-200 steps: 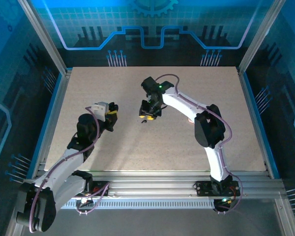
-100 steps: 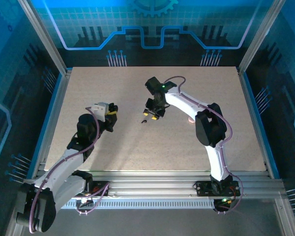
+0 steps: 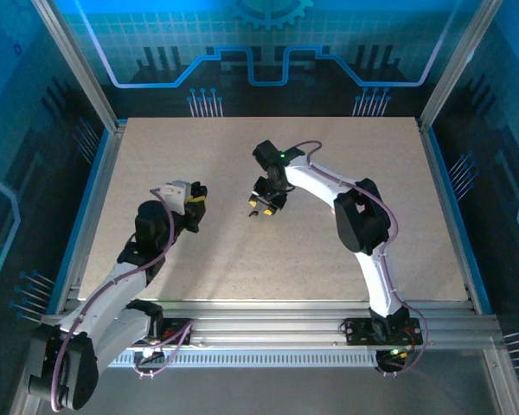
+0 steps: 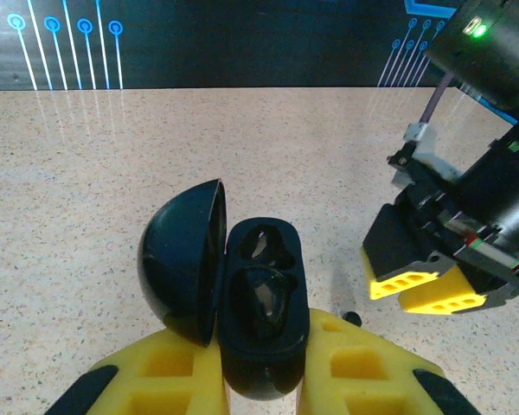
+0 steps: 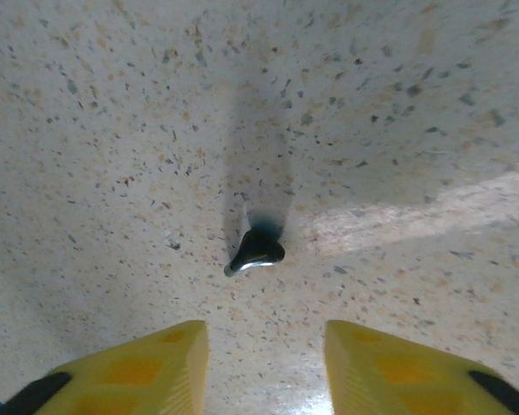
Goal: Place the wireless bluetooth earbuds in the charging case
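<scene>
Just ahead of the spread right gripper [image 5: 261,337] a black earbud [image 5: 255,250] lies loose on the table [image 5: 112,130], not yet grasped, while the left gripper [image 4: 258,346] pinches the open charging case [image 4: 261,290] that awaits it.

Left hand [image 4: 261,367] clamped, right hand [image 5: 265,356] parted, apparently pointing down.

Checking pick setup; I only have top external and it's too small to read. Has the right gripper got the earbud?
Observer: No. In the right wrist view the black earbud lies on the table ahead of the right gripper, untouched, jaws apart.
Operator: Case ready?
Observer: In the left wrist view the left gripper is shut on the black charging case, with its lid swung open.
</scene>
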Motion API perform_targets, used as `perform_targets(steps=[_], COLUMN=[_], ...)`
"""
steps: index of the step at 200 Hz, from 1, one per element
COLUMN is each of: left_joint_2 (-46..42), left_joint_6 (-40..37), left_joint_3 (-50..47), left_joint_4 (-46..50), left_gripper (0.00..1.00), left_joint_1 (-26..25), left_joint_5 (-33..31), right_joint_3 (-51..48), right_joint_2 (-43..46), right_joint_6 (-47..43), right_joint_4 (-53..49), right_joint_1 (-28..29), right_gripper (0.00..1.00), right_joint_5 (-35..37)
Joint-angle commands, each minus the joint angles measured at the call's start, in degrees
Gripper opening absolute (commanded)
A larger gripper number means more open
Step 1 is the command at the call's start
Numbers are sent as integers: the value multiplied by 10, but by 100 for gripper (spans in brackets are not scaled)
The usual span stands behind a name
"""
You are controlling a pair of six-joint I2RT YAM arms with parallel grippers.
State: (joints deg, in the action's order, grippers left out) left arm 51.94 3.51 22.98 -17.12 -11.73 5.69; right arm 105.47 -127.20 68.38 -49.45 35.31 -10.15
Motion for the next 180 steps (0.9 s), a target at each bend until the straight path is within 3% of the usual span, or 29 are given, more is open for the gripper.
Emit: perform_targets(steps=[1,180], left_joint_2=[-12,-7], left_joint_6=[-5,-10], left_joint_3=[4,11], left_joint_4=[-3,3], left_gripper=[14,15], left_joint_1=[7,11], left_joint_5=[-11,-11], right_joint_3=[3,55], right_joint_2=[-19,-97], right_joint_6=[24,6], right_joint_4=[15,11], right_joint_1=[9,2], right_gripper=[44,27], right_joint_5=[-22,-25])
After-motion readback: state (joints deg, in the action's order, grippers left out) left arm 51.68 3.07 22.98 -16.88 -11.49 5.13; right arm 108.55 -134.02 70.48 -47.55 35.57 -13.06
